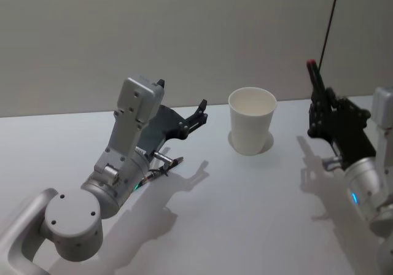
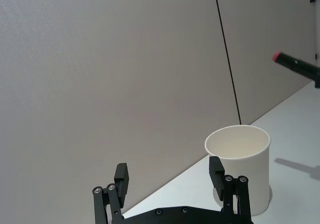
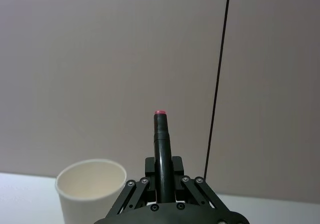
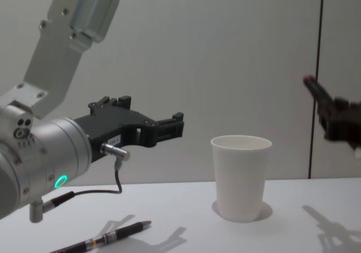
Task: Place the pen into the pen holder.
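1. Head view: the right gripper (image 1: 319,106) is clamped on a dark pen (image 1: 314,75), which stands nearly upright, red end up, to the right of the white paper pen holder (image 1: 252,131).
2. Left wrist view: the left gripper (image 2: 169,169) hangs empty, fingers spread wide, facing the holder.
3. Right wrist view: the pen's long axis runs straight out from the jaws.
4. Chest view: the pen leans toward the holder, above its rim; a second pen (image 4: 107,239) lies flat on the table (image 4: 186,219).

— What sits on the desk (image 1: 258,213)?
— The pen holder (image 1: 251,127) stands upright toward the back. A dark pen (image 4: 107,239) lies flat, well to its left.
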Available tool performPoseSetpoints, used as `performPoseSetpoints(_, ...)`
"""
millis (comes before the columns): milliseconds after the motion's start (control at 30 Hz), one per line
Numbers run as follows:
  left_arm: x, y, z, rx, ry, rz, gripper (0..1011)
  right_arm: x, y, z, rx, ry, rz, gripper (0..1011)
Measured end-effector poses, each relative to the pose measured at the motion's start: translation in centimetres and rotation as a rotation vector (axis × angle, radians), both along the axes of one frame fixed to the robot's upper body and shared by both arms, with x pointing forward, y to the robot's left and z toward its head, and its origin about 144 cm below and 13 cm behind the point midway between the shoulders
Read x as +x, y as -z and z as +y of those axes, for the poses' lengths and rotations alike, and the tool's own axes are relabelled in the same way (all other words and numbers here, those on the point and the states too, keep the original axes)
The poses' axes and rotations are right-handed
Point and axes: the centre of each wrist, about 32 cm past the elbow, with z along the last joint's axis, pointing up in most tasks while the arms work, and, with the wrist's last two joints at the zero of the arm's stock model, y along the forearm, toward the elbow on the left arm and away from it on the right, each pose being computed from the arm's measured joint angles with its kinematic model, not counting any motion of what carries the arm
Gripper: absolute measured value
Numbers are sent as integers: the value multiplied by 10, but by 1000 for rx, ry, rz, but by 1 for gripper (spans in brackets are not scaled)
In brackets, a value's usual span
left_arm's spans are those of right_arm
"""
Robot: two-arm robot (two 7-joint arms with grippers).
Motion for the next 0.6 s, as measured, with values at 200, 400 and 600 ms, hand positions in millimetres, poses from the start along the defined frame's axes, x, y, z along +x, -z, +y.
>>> performPoseSetpoints(200, 0, 0, 0, 0, 0, 0, 1001, 14, -9, -2, 14, -15, -54, 187)
performPoseSetpoints(400, 0, 0, 0, 0, 0, 0, 1001, 29, -18, -2, 28, -37, -90, 187)
performPoseSetpoints(600, 0, 0, 0, 0, 0, 0, 1001, 43, -26, 1, 35, -68, -106, 187)
